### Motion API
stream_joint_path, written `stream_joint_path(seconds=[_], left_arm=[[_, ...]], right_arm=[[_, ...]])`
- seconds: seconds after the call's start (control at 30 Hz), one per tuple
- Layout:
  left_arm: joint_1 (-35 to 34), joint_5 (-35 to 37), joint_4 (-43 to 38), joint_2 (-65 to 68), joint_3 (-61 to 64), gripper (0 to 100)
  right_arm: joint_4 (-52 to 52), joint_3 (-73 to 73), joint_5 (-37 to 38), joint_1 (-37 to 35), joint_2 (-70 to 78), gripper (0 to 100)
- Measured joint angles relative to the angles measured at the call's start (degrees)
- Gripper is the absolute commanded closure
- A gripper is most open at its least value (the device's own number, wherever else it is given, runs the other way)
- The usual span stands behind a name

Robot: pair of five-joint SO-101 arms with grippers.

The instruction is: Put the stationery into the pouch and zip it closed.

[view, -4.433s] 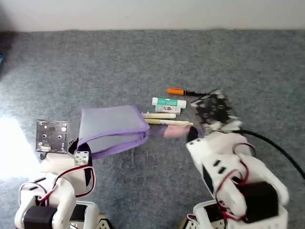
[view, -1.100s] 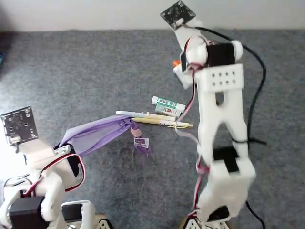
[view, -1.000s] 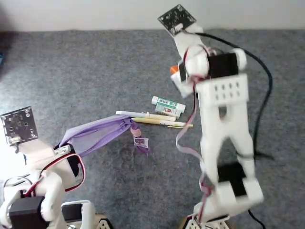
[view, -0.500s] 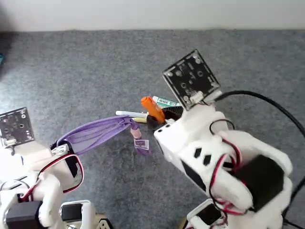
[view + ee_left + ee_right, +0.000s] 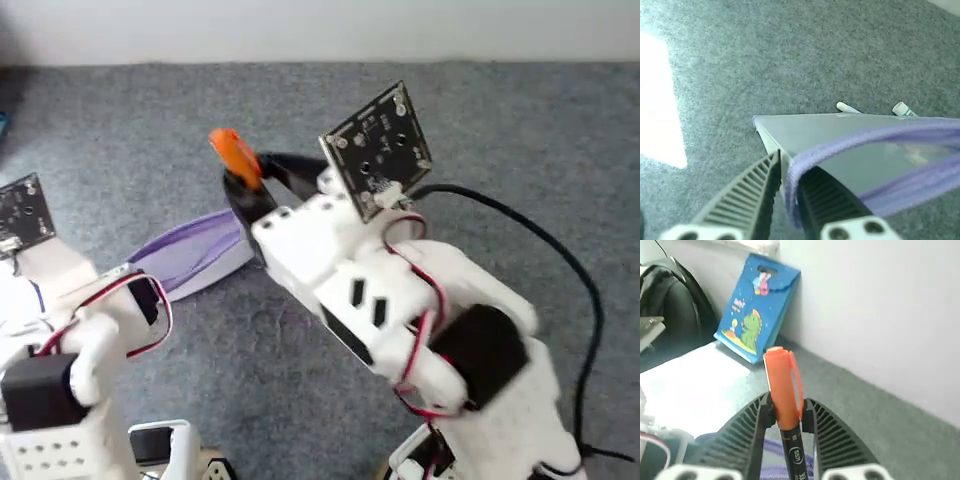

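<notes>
Low on the left of the high view, the left gripper is clamped on the rim of the purple pouch. The pouch trails toward the middle of the frame, one end lifted and the rest drooping to the grey carpet. It looks like soft, limp fabric that will sag and fold, so I'd say the stitched rim is the right place to pinch it; the mouth looks narrow from here.

Up and to the centre, the orange marker rides high above the pouch. The right gripper is clenched where cap meets black barrel, cap poking out past the fingertips. It should be light, stiff and smooth, so it could swivel in a two-point pinch.

Beyond the pouch lie a white pen and a glue stick. Both look like rollers, best taken across the barrel.
</notes>
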Motion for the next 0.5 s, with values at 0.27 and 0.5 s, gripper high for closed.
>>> stream_joint_path(seconds=[0.27,0.5], left_arm=[[0.0,0.3,-0.3,0.5,-0.3,99],[-0.1,0.3,-1.9,1.1,-0.3,99]], right_arm=[[-25.1,12.2,0.0,-4.0,0.4,99.1],[-32.9,16.0,0.0,-7.6,0.4,99.1]])
